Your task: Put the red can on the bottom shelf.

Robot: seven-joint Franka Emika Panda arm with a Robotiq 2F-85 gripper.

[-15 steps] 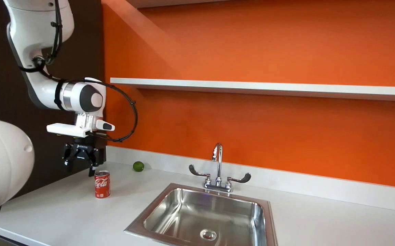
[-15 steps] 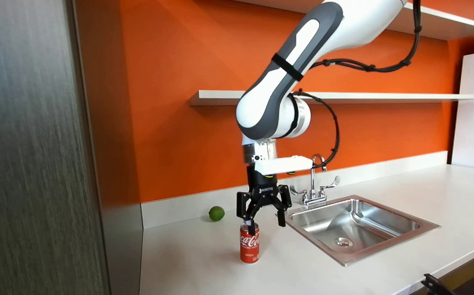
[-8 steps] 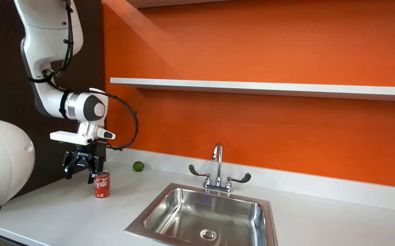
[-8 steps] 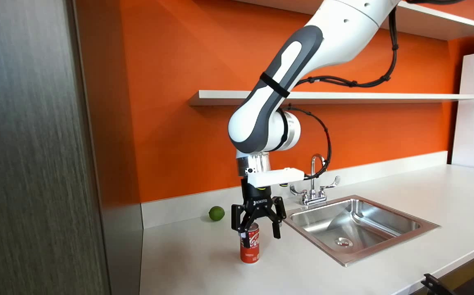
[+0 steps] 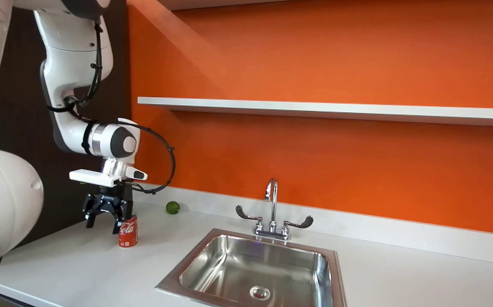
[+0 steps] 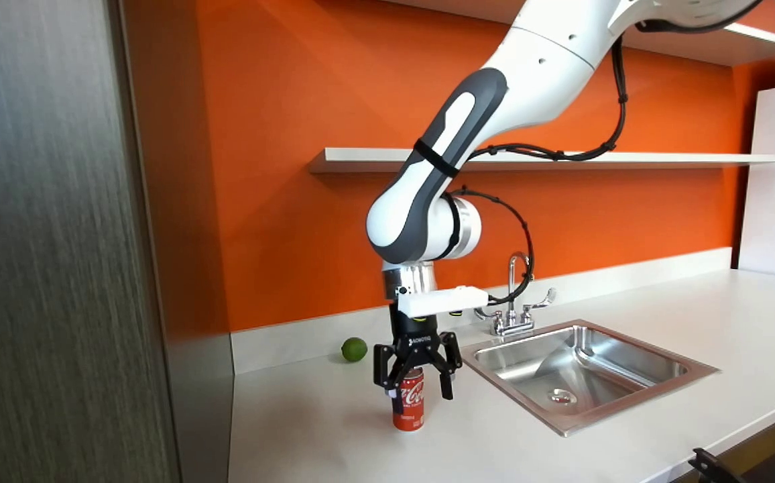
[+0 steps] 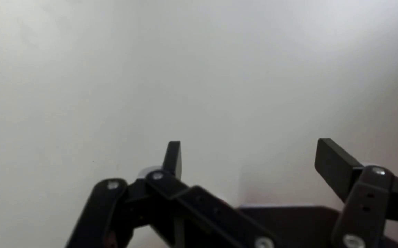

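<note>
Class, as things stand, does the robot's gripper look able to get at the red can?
Probably yes, perhaps after shifting: the gripper is open and close to the red can, which stands on the counter with nothing visible between them. But the wrist view shows no can between its fingers.

Both exterior views look slightly down across the surface (image 5: 400, 281) at the orange wall (image 5: 314, 157), sharing sink (image 5: 189, 260) and bottom shelf (image 5: 314, 107). In an exterior view the wall recedes leftward behind the faucet (image 5: 274, 209); in an exterior view, rightward from a nearby dark panel (image 6: 59, 268). Close in, the wrist view looks down past the claw (image 7: 249, 155).
</note>
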